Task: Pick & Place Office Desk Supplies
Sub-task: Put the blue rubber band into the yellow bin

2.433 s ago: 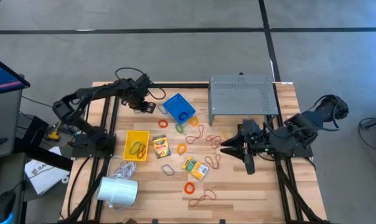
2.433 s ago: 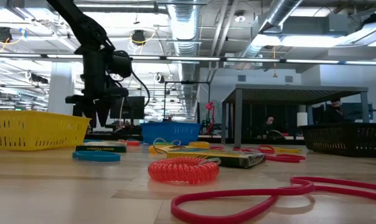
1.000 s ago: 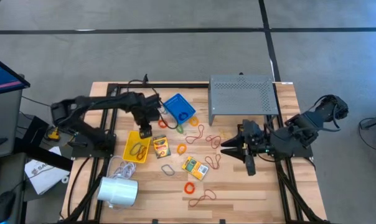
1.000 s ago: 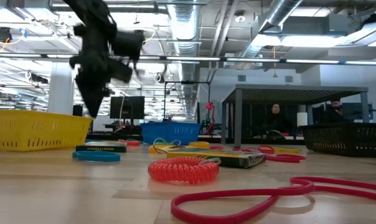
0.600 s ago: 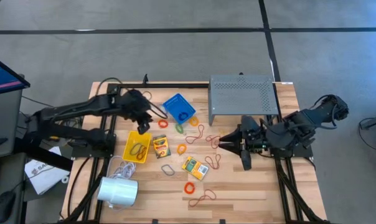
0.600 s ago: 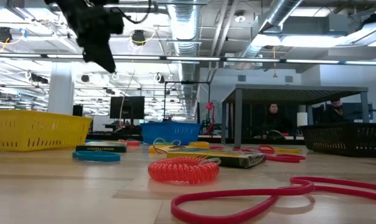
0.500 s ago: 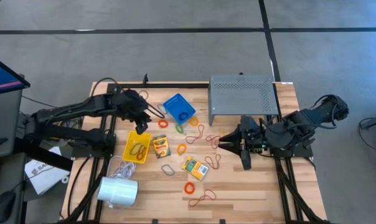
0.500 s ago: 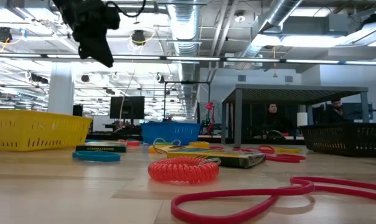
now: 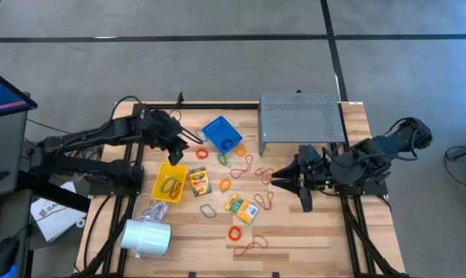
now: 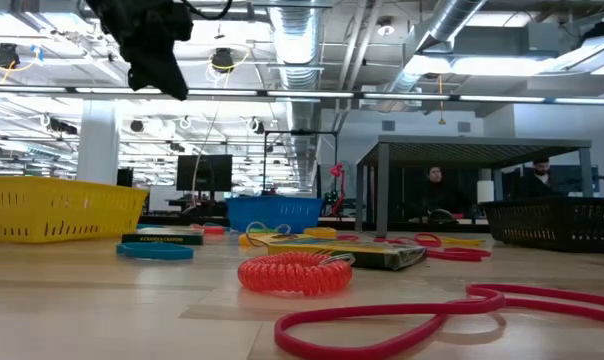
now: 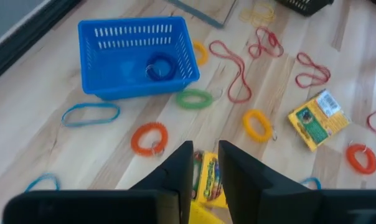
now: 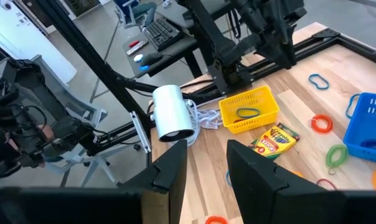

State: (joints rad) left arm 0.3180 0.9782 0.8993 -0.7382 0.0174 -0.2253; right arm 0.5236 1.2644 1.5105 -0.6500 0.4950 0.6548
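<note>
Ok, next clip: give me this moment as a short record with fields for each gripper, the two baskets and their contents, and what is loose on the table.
left gripper: raised above the table, between the blue and yellow baskets, empty, fingers apart
right gripper: raised at the table's right side, in front of the grey shelf, open, empty
blue basket: holds a blue coil band
yellow basket: holds rubber bands
loose items: two crayon boxes, coil bands, red rubber bands
other: white cylinder at the front left
</note>
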